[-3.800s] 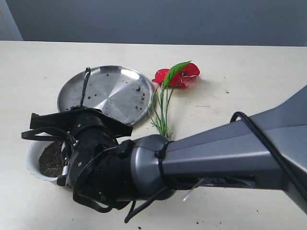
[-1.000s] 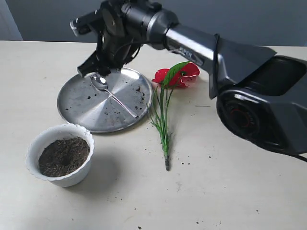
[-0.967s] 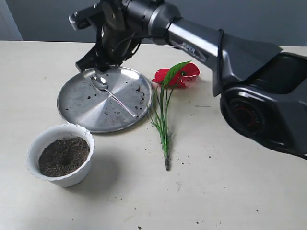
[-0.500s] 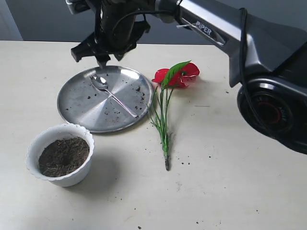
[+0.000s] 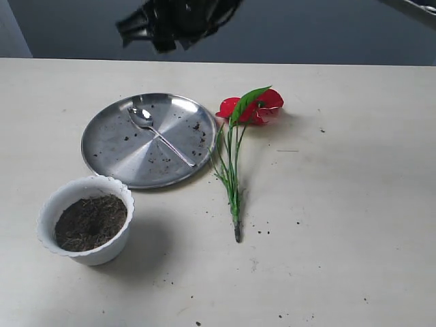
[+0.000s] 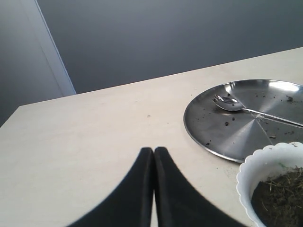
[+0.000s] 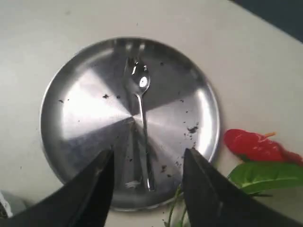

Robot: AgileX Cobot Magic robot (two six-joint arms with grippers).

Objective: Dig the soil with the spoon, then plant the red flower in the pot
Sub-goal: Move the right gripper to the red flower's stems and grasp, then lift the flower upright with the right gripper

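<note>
The silver spoon [image 5: 158, 133] lies loose on the steel plate [image 5: 112, 150], its bowl at the far left; it also shows as spoon [image 7: 142, 118] and spoon [image 6: 246, 108]. The white scalloped pot [image 5: 109, 248] holds dark soil [image 5: 90, 222] at the front left. To the right of the plate lies the red flower [image 5: 253, 109], its green stems reaching toward the front. My right gripper [image 7: 147, 158] hangs open high above the plate, a dark blur [image 5: 174, 20] at the top of the exterior view. My left gripper [image 6: 154, 150] is shut and empty, apart from the pot [image 6: 265, 156].
Specks of soil dot the plate [image 7: 85, 113] and the table near the stem ends [image 5: 262, 231]. A grey wall [image 5: 327, 30] runs behind the table's far edge.
The right arm has let the spoon lie on the plate and risen up and away, almost out of the exterior view. Earlier it was down over the pot.
</note>
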